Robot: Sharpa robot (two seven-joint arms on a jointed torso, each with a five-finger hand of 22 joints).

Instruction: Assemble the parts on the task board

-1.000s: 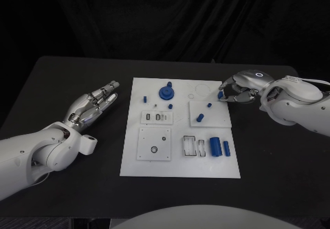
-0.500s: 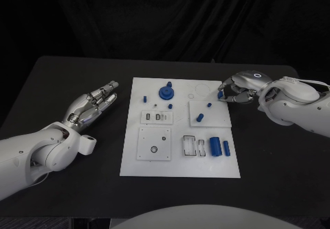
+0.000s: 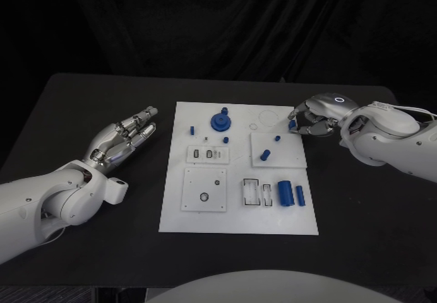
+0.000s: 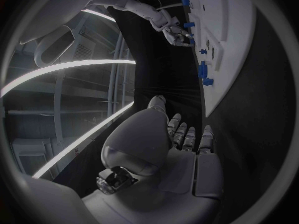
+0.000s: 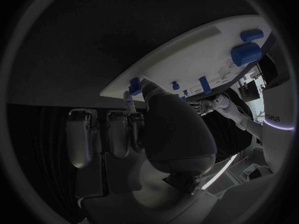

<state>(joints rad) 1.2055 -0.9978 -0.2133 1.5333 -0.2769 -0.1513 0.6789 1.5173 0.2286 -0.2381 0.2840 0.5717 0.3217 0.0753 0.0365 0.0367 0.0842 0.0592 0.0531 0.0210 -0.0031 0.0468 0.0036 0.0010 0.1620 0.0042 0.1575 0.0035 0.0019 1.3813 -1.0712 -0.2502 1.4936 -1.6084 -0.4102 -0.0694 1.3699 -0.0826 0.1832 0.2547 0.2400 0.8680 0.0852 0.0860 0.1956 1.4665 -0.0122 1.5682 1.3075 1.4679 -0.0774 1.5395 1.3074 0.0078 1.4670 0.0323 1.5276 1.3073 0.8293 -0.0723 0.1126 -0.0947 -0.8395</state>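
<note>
The white task board [image 3: 239, 218] lies in the middle of the frame on the black table [image 3: 82, 101]. At its upper right corner the right hand [image 3: 312, 120] pinches a small blue peg [image 3: 292, 125] between its fingertips, just over the board's edge. Other blue parts sit on the board: a round knob [image 3: 220, 121] near the top and two cylinders [image 3: 290, 194] lower right. At left, the left hand [image 3: 123, 137] is released, fingers spread, apart from the board.

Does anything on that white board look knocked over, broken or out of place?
Nothing stands out. The white board lies flat and square on the table, and the blue pieces rest neatly on it. The right hand pinches one small blue piece at the board's edge.
</note>
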